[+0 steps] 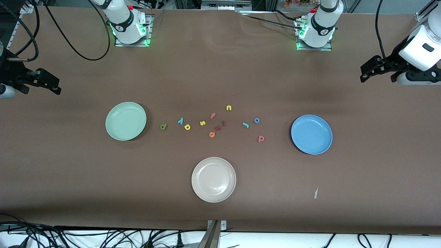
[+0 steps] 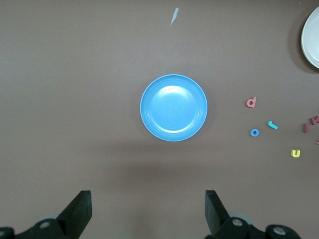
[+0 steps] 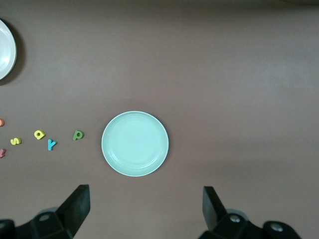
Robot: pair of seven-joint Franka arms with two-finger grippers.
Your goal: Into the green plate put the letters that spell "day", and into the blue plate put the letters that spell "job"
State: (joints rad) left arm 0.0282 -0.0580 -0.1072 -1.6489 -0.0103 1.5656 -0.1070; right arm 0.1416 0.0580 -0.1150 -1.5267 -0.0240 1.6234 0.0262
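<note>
The green plate [image 1: 125, 121] [image 3: 135, 143] lies toward the right arm's end, the blue plate [image 1: 311, 134] [image 2: 173, 107] toward the left arm's end. Between them lie the letters. The dark green "d" [image 1: 163, 126] [image 3: 78, 134], cyan "y" [image 1: 180, 120] [image 3: 51, 144] and yellow "a" [image 1: 187, 127] [image 3: 39, 134] are closest to the green plate. The teal "j" [image 1: 245, 124] [image 2: 272, 125], blue "o" [image 1: 256, 120] [image 2: 254, 132] and red-pink "d" [image 1: 261, 138] [image 2: 251, 102] lie closer to the blue plate. Both plates hold nothing. My left gripper [image 1: 379, 74] [image 2: 148, 209] and right gripper [image 1: 38, 88] [image 3: 144, 206] hang open and empty above the table's ends.
A beige-white plate [image 1: 213, 179] sits nearer to the front camera than the letters. Other letters lie mid-row: yellow "s" [image 1: 202, 123], pink "f" [image 1: 213, 115], yellow "n" [image 1: 228, 107], orange "e" [image 1: 212, 134] and two dark red ones [image 1: 220, 125]. A white scrap [image 1: 316, 193] lies nearer the front camera than the blue plate.
</note>
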